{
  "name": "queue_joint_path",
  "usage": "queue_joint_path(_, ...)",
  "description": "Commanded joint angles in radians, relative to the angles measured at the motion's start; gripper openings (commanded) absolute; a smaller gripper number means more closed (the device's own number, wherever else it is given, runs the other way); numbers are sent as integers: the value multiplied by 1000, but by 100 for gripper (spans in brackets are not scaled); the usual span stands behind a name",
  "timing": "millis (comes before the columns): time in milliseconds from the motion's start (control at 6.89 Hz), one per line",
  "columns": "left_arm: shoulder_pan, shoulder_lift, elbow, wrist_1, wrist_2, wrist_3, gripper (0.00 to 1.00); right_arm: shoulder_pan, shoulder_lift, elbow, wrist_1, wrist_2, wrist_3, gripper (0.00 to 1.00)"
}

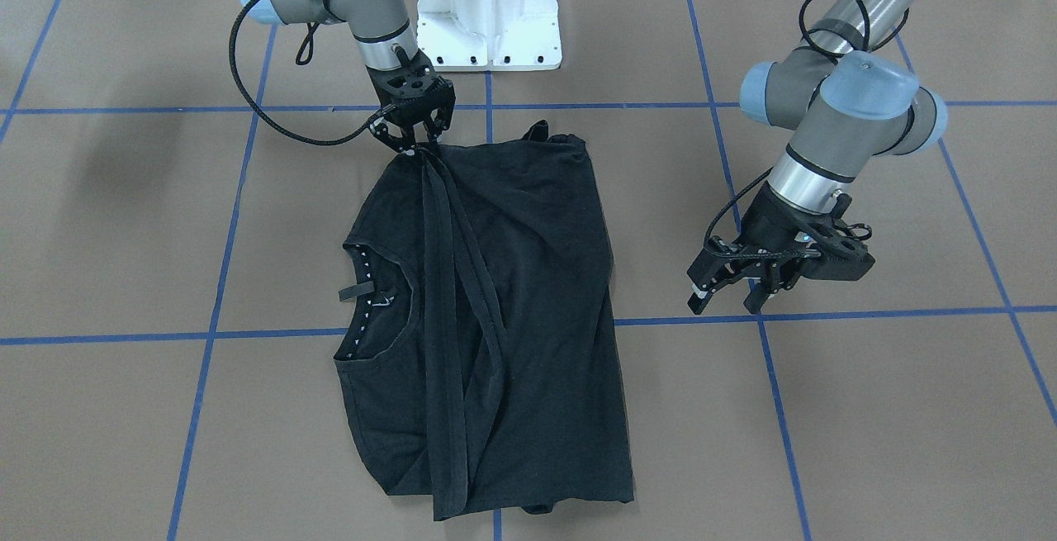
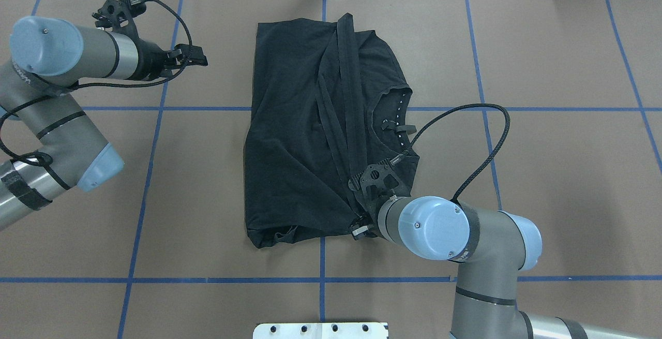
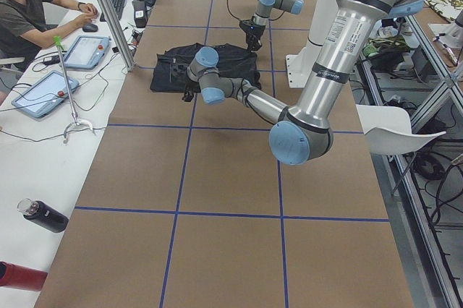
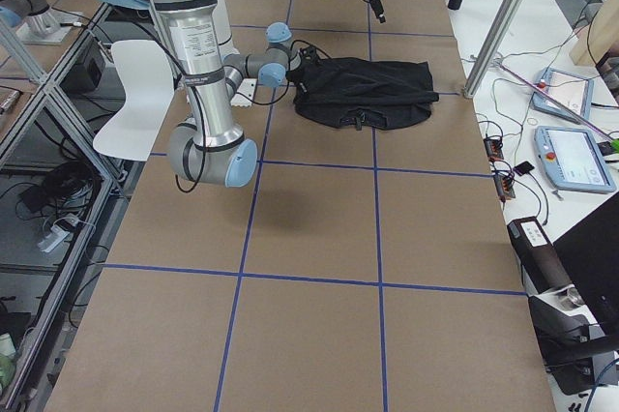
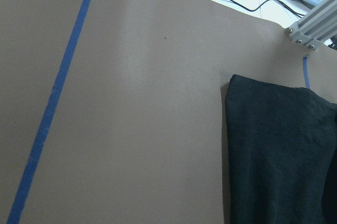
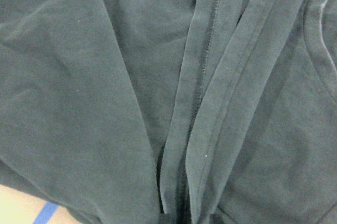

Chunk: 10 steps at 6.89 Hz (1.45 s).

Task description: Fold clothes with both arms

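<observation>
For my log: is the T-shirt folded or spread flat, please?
Partly folded: the T-shirt has one side doubled over, hem bands crossing its middle.

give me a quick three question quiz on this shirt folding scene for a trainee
1. True or false: the left arm has its jaws open, off the shirt.
2. Which arm's jaws are closing on the shirt's edge nearest the robot? A left, B right, C both.
3. Fill in: the collar lies on the robot's ____ side.

Key: 1 true. 2 B, the right arm. 3 right.
</observation>
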<state>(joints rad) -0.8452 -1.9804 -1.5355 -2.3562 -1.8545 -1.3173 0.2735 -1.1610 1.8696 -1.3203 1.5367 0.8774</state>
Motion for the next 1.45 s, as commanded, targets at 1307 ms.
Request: queue_joint_path(1307,2,-2,-5,0,1,-20,100,12,-132,126,3,43,-14,0)
